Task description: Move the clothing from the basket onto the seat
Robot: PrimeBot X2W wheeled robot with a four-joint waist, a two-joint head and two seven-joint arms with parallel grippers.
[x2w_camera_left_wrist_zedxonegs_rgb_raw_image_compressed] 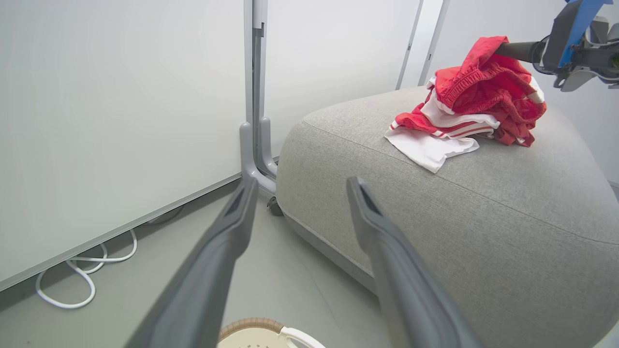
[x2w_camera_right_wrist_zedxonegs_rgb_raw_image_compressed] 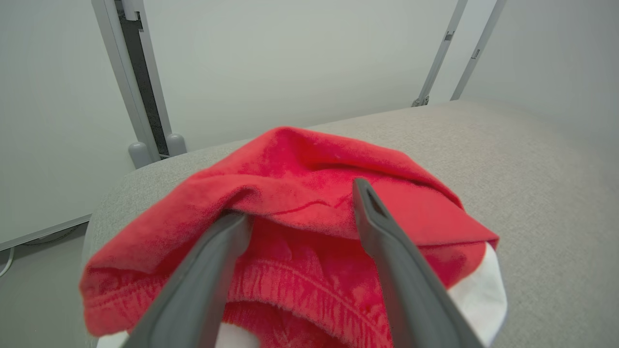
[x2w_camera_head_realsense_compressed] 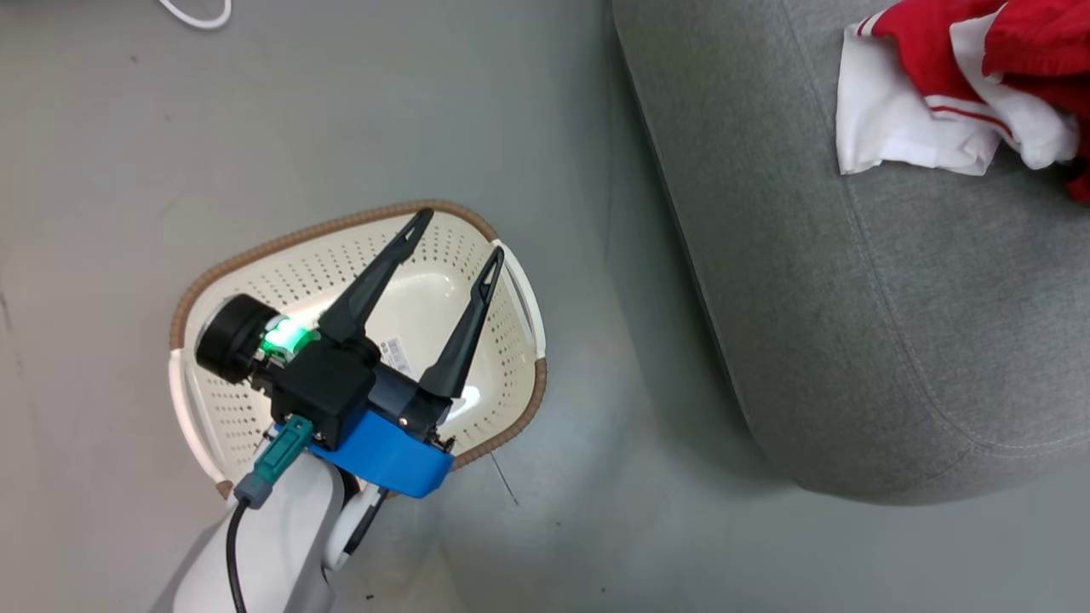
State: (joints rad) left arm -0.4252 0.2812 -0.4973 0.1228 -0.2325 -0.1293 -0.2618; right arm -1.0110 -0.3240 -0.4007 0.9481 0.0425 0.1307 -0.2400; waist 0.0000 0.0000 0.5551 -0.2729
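Note:
The red and white clothing [x2w_camera_head_realsense_compressed: 928,85] lies in a heap on the grey seat [x2w_camera_head_realsense_compressed: 851,323], near its far right part. My right gripper [x2w_camera_right_wrist_zedxonegs_rgb_raw_image_compressed: 300,200] is open at the heap, a fold of red fabric [x2w_camera_right_wrist_zedxonegs_rgb_raw_image_compressed: 309,164] draped over its left finger. The left wrist view shows that finger under the pile's raised peak [x2w_camera_left_wrist_zedxonegs_rgb_raw_image_compressed: 483,92]. The cream basket [x2w_camera_head_realsense_compressed: 341,223] stands on the floor left of the seat; its visible inside holds only a barcode sticker [x2w_camera_head_realsense_compressed: 396,353]. My left gripper [x2w_camera_head_realsense_compressed: 460,233] hangs open above the basket, holding nothing.
A white panel wall with a grey post [x2w_camera_left_wrist_zedxonegs_rgb_raw_image_compressed: 254,96] stands behind the seat. A white cable [x2w_camera_left_wrist_zedxonegs_rgb_raw_image_compressed: 72,285] loops along its foot. Grey floor [x2w_camera_head_realsense_compressed: 613,477] separates basket and seat.

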